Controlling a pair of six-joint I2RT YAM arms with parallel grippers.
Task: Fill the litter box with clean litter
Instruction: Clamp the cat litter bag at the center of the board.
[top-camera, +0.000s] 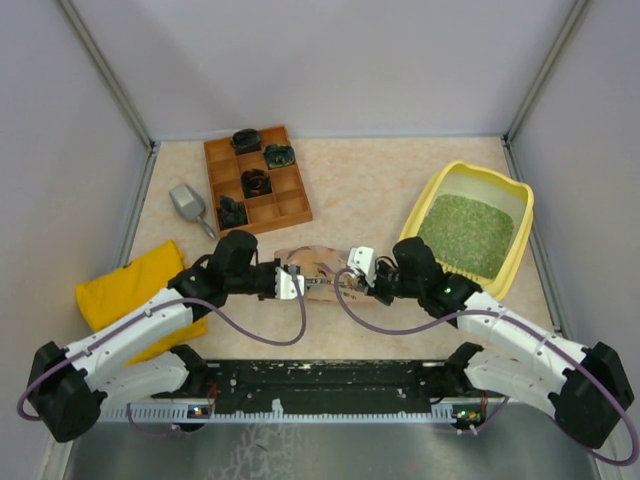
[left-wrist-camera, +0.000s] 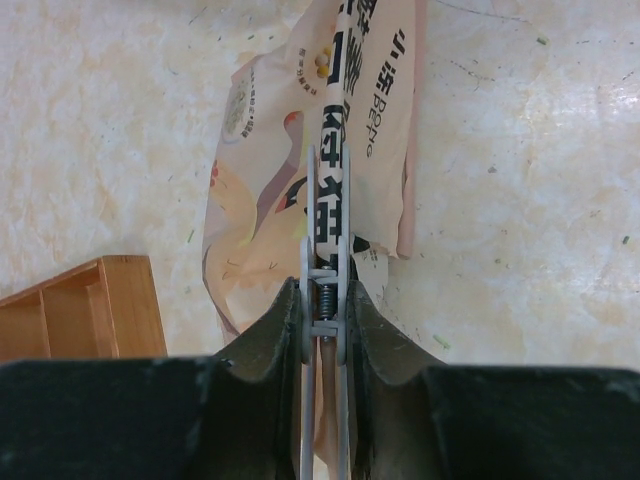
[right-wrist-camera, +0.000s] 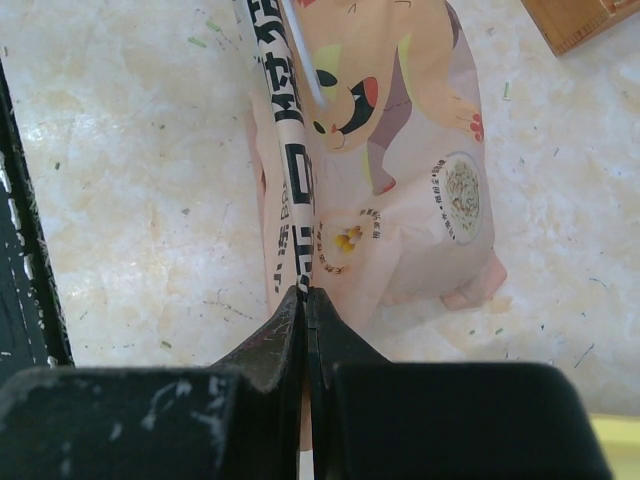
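The yellow litter box (top-camera: 527, 205) stands at the right of the table with green clean litter (top-camera: 465, 235) lying in it. A pink printed pouch (top-camera: 320, 266) is held up by its top edge between both grippers. My left gripper (top-camera: 298, 284) is shut on a grey spring clip (left-wrist-camera: 325, 270) that sits on the pouch's folded top edge (left-wrist-camera: 335, 150). In the left wrist view the left gripper (left-wrist-camera: 325, 295) presses both clip handles. My right gripper (top-camera: 352, 283) is shut on the same folded edge from the opposite side. The right wrist view shows the right gripper (right-wrist-camera: 304, 298) pinching the pouch (right-wrist-camera: 410, 200).
A brown wooden compartment tray (top-camera: 258, 180) with dark items stands at the back left, and a grey scoop (top-camera: 188, 203) lies beside it. At the near left lies a yellow cloth bag (top-camera: 130, 290). Stray green granules dot the tabletop.
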